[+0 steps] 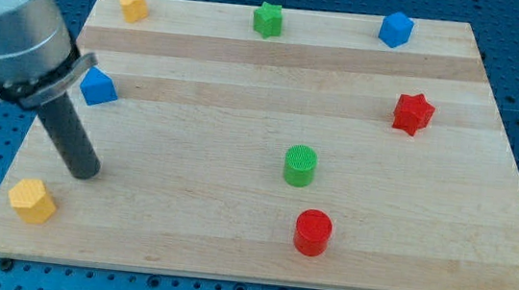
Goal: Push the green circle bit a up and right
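The green circle [300, 165] stands on the wooden board [230, 239], right of the middle. My tip [86, 171] rests on the board at the view's left, far to the left of the green circle and slightly lower. The red circle [312, 232] sits just below and right of the green circle. The dark rod rises up-left from the tip to the arm's grey housing.
A yellow block [32, 200] lies below-left of my tip. A blue block [98, 86] sits above my tip. A yellow block [133, 5], green star [268, 18] and blue block [396, 29] line the top edge. A red star [413, 113] is at the right.
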You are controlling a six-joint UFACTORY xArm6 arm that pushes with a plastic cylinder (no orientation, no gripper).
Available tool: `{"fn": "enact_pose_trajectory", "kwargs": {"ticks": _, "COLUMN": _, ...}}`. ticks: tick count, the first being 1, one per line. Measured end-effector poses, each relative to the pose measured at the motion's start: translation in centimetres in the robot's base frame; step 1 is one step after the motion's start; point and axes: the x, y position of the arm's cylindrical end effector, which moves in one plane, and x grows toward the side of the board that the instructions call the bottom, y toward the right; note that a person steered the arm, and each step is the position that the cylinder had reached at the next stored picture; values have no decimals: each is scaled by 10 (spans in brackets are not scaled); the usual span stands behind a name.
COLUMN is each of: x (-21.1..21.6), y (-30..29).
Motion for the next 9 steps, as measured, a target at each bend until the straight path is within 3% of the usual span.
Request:
{"fn": "enact_pose_trajectory", "kwargs": {"ticks": 3, "x": -5, "y": 14}}
{"fn": "enact_pose_trajectory", "kwargs": {"ticks": 6, "x": 56, "y": 60}}
{"fn": "enact_pose_trajectory", "kwargs": {"ticks": 9, "x": 56, "y": 100}}
